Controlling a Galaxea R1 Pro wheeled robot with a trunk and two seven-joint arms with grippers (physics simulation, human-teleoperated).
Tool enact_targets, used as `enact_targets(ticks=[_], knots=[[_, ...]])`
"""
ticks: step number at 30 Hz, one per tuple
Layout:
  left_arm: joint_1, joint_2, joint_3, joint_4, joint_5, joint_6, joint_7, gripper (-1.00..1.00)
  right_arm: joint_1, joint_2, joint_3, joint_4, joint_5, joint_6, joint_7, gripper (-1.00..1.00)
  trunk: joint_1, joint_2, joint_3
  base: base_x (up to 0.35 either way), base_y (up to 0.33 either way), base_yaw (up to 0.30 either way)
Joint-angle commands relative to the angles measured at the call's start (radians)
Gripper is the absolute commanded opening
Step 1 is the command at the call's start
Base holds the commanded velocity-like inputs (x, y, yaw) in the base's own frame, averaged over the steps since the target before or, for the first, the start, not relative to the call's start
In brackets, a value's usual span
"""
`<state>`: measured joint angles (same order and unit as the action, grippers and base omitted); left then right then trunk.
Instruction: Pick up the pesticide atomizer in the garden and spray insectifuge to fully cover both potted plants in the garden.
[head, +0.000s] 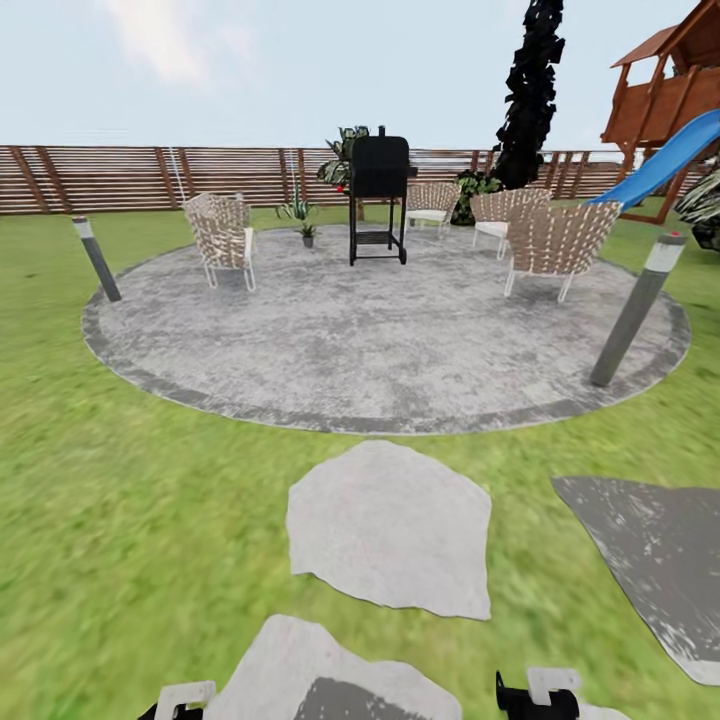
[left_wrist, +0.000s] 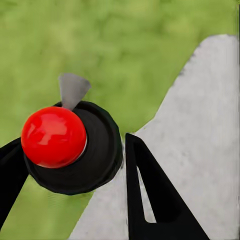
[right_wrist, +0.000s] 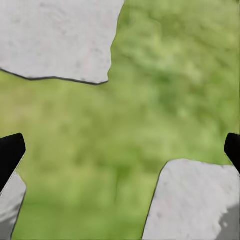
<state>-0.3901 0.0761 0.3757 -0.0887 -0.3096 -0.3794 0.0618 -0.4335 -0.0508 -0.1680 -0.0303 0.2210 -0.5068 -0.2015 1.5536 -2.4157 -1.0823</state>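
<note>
Your left tool (left_wrist: 70, 165) is clamped on the pesticide atomizer (left_wrist: 70, 147), red cap up, over lawn (left_wrist: 115, 45) and a stepping slab (left_wrist: 200, 130). Your right tool (right_wrist: 120, 150) gapes wide, holding nothing. Patio (head: 380, 350), grill (head: 379, 195) and chairs (head: 222, 238) ahead.

I have the pesticide atomizer (left_wrist: 70, 147) in close view on the left wrist camera: a round black body seen from above, topped with a glossy red ball, a small grey wedge jutting from its far edge. It sits between the left gripper (left_wrist: 67, 172)'s two black fingers, which close against its sides, over grass and the edge of a pale stepping slab.

Far ahead on the head camera, I make out one potted plant (head: 307, 233), small and green in a dark pot, standing upright on the far part of the round grey patio (head: 380, 350). The garden (head: 120, 500) lawn spreads around that patio.
</note>
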Motion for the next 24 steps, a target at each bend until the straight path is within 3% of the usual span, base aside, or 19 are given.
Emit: enact_targets(ticks=[1,24], knots=[[-0.001,0.000,0.004,0.001,-0.011,-0.004,0.006,-1.00,-0.001,0.000,-0.007,0.001,0.011,-0.003,-0.004,1.00,0.000,0.000,-0.001,0.325,-0.076,0.000],[-0.001,0.001,0.003,0.001,-0.010,-0.004,0.006,-1.00,-0.001,-0.006,-0.007,0.001,0.010,-0.003,-0.004,1.00,0.000,0.000,-0.001,0.329,-0.041,0.038]])
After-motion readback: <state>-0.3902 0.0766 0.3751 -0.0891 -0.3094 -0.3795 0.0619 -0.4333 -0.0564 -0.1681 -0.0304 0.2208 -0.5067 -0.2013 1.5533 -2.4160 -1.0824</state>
